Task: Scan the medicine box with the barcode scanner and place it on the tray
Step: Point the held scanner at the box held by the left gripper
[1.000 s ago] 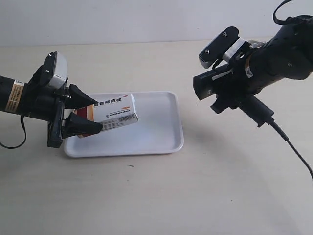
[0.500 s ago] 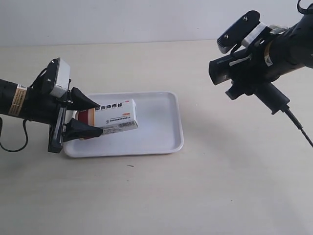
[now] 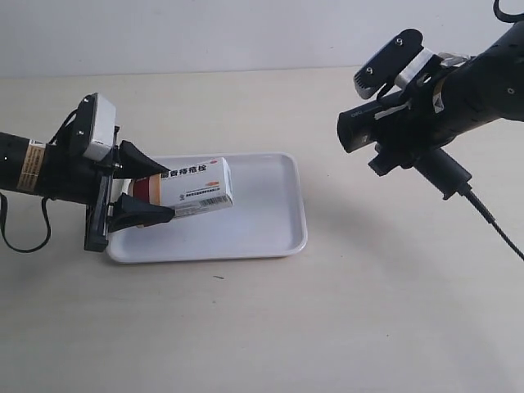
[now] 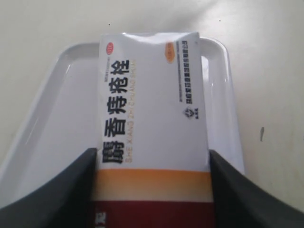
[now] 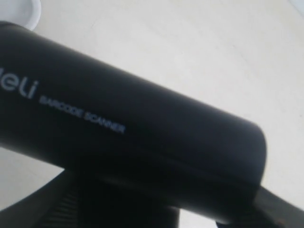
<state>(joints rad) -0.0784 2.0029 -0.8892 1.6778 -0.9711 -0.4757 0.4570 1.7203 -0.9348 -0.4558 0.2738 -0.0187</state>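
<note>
Left gripper jaws closed on red end of medicine box; box sticks out beyond jaws over tray, barcode side exposed. Right gripper jaws clamp barcode scanner, head aimed toward box, likely for scanning.

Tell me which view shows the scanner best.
The exterior view: it shows the whole scanner, its head, handle and cable, held above the table. The right wrist view shows only a close black body with blurred lettering. The left wrist view shows none of it.
</note>
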